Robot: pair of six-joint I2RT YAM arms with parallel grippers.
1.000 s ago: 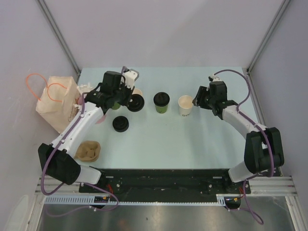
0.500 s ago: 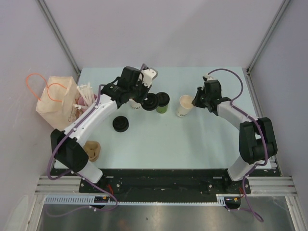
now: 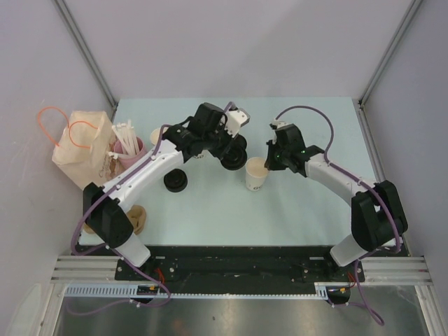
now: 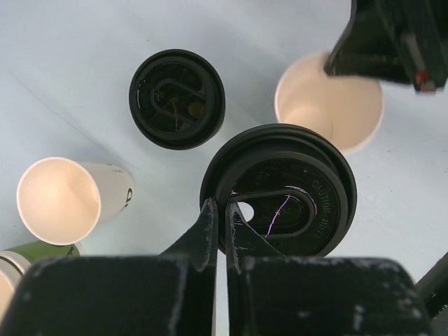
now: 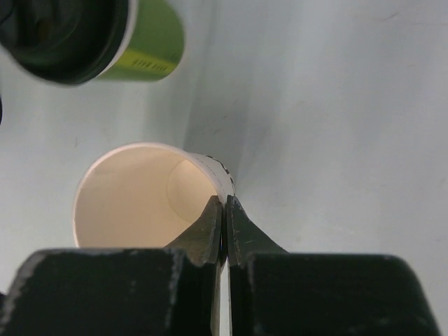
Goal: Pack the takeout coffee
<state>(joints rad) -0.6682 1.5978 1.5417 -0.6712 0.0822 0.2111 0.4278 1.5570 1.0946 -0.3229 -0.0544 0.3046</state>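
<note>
My right gripper [image 5: 224, 210] is shut on the near rim of the open white-sided cup [image 5: 133, 196], one finger inside and one outside. In the top view this cup [image 3: 255, 173] stands at the table's middle, with the right gripper [image 3: 268, 162] at its right edge. My left gripper [image 4: 224, 217] is shut on the rim of a black lid [image 4: 294, 189], held in the air just left of that white cup [image 4: 329, 101]. The green-sided cup [image 5: 150, 38] with its black lid [image 4: 176, 98] on stands just behind. The left gripper [image 3: 225, 148] covers it in the top view.
Another black lid [image 3: 175, 181] lies on the table left of centre. A further open white cup [image 4: 63, 199] and a green one [image 4: 31, 253] stand at the left. The pink cup of straws [image 3: 129, 148], the beige bag [image 3: 80, 143] and a brown tray [image 3: 136, 218] are on the left side.
The right gripper closed on the white cup's rim and pulled it left and nearer. The left arm carried the black lid rightward to over the green cup, beside the white cup.
</note>
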